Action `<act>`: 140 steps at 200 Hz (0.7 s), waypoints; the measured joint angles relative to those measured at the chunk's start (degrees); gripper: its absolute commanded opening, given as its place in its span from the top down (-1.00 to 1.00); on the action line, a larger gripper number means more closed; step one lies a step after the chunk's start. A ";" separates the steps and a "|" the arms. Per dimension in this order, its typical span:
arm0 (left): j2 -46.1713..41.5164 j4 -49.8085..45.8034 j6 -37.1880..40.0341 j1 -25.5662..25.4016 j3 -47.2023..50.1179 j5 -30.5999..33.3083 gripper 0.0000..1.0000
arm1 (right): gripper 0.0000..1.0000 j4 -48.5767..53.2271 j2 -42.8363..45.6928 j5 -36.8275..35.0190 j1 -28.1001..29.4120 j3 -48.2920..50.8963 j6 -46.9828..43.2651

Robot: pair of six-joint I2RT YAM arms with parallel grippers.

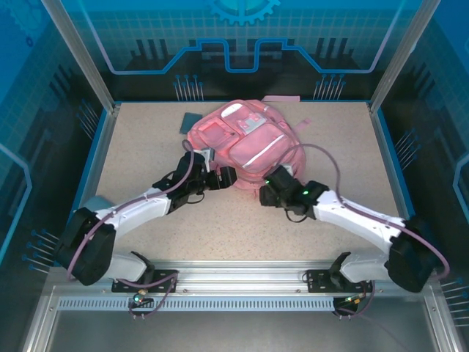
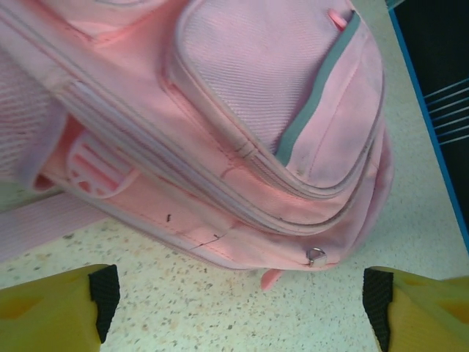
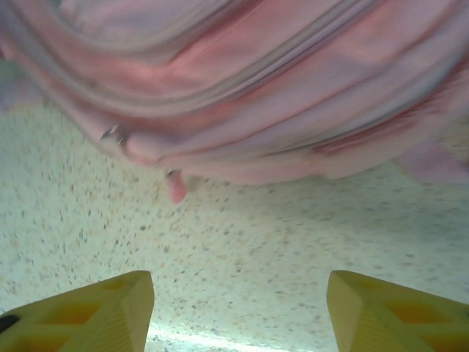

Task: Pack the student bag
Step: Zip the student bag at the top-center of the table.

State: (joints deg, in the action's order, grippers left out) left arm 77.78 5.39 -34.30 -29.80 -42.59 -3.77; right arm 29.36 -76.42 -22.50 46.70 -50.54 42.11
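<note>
The student bag [image 1: 242, 143] is a soft pink backpack lying front-up at the back middle of the speckled table. My left gripper [image 1: 223, 176] sits at its near left edge, and my right gripper [image 1: 265, 192] at its near right edge. In the left wrist view the bag [image 2: 242, 110] lies just beyond the gripper [image 2: 242, 293], whose yellow fingers [image 2: 62, 308] stand wide apart with only table between them. A metal zip ring [image 2: 316, 256] and a pink pull tab [image 2: 271, 279] hang at the bag's edge. In the right wrist view the gripper [image 3: 240, 301] is open below the bag [image 3: 256, 81] and its pink tab [image 3: 176, 187].
A flat grey-blue item [image 1: 192, 121] lies on the table behind the bag's left side. A pink strap [image 1: 282, 98] reaches toward the back edge. Blue rails [image 1: 99, 158] and metal posts [image 1: 80, 55] frame the table. Bare tabletop [image 1: 132, 154] stretches left and right of the bag.
</note>
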 measured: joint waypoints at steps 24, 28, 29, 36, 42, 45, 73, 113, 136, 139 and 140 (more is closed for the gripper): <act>-2.36 -2.36 -0.31 0.26 0.00 2.08 -0.84 | -0.16 -2.45 -8.70 -1.31 4.52 -1.81 -0.61; -2.73 -2.75 -0.31 0.33 0.02 2.38 -0.85 | -0.15 -3.21 -10.08 -1.44 4.98 -1.99 -0.59; -2.80 -2.84 -0.31 0.35 0.02 2.45 -0.85 | -0.15 -3.37 -10.27 -1.44 5.07 -1.99 -0.59; -3.32 -3.34 -0.31 0.44 0.13 2.89 -0.86 | -0.13 -4.61 -11.93 -1.57 5.57 -2.16 -0.59; -3.78 -3.65 -0.31 0.48 0.37 3.26 -0.87 | -0.11 -5.57 -13.33 -1.73 5.88 -2.32 -0.55; -3.98 -3.78 -0.31 0.55 0.48 3.50 -0.88 | -0.09 -6.03 -13.90 -1.77 5.95 -2.40 -0.50; -5.11 -6.01 -0.31 0.83 1.44 4.68 -0.89 | 0.01 -9.31 -18.18 -3.52 6.16 -3.10 1.01; -5.53 -7.85 -0.42 1.01 1.51 6.36 -0.90 | 0.23 -12.41 -21.68 -6.08 6.16 -4.33 3.19; -6.62 -8.11 -1.90 1.05 1.90 7.06 -0.91 | 0.32 -12.22 -24.09 -8.87 6.14 -6.10 4.35; -6.84 -8.07 -2.14 1.05 2.03 7.13 -0.92 | 0.32 -12.20 -24.37 -9.22 6.14 -6.29 4.48; -6.97 -8.11 -2.29 1.05 2.12 7.17 -0.92 | 0.33 -12.22 -24.52 -9.38 6.14 -6.40 4.52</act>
State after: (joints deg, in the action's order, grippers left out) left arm 70.81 -2.72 -36.60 -28.75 -40.47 3.40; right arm 17.15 -100.95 -31.88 52.84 -56.95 46.63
